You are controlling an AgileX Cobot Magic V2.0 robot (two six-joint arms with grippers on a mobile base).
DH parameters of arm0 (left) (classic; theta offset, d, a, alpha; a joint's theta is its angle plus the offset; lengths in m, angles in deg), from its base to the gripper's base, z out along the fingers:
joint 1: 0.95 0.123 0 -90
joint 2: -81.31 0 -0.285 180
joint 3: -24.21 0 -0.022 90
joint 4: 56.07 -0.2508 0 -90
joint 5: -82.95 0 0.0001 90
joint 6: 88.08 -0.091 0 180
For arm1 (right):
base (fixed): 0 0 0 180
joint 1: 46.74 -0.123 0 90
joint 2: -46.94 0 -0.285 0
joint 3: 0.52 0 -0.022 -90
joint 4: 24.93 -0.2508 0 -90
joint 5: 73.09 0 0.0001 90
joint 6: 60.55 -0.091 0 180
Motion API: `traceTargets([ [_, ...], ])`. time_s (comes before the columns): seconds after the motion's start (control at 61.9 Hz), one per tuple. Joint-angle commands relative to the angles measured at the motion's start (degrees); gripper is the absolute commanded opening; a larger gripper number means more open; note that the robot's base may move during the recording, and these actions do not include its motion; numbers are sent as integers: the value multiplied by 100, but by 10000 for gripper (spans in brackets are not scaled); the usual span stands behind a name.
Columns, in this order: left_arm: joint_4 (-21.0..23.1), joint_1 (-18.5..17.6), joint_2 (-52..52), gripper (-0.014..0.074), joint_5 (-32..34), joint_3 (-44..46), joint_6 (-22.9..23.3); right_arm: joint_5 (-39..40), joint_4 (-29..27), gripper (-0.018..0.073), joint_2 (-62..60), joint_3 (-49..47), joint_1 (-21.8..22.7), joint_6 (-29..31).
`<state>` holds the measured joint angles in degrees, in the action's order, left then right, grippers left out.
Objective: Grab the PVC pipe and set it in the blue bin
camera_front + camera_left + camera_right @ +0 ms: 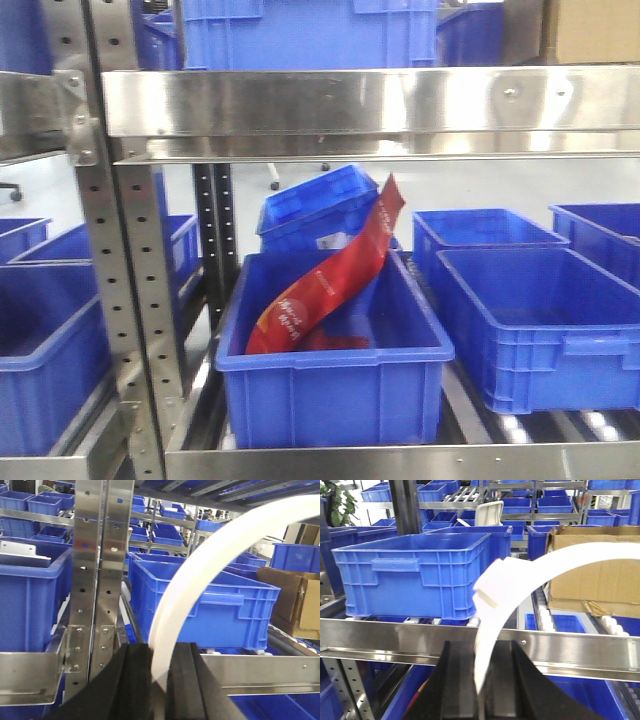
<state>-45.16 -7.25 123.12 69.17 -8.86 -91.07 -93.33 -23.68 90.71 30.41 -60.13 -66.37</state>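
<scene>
The PVC pipe is a white, flat-looking curved length. In the left wrist view the pipe (200, 575) rises from between the black jaws and arcs up to the right. My left gripper (161, 680) is shut on it. In the right wrist view a white curved pipe (545, 570) arcs up to the right, with one free end near the middle. My right gripper (482, 680) is shut on it. A blue bin (330, 385) stands on the lower shelf in the front view. Neither gripper nor the pipe shows there.
A red packet (330, 285) leans inside the front bin. Steel shelf rail (370, 105) crosses above, with a perforated upright (110, 290) at left. More blue bins (540, 330) stand to the right. A cardboard box (590, 580) sits behind the right gripper's rail (570, 647).
</scene>
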Motion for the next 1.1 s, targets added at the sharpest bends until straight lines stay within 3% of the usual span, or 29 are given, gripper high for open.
traceTargets([
  [0.0,2,-30,-21,-111,163,3,6,138,67,-158,-30,-2,3,31],
  [1.082,2,-30,-21,-111,163,3,6,138,67,-158,-30,-2,3,31],
])
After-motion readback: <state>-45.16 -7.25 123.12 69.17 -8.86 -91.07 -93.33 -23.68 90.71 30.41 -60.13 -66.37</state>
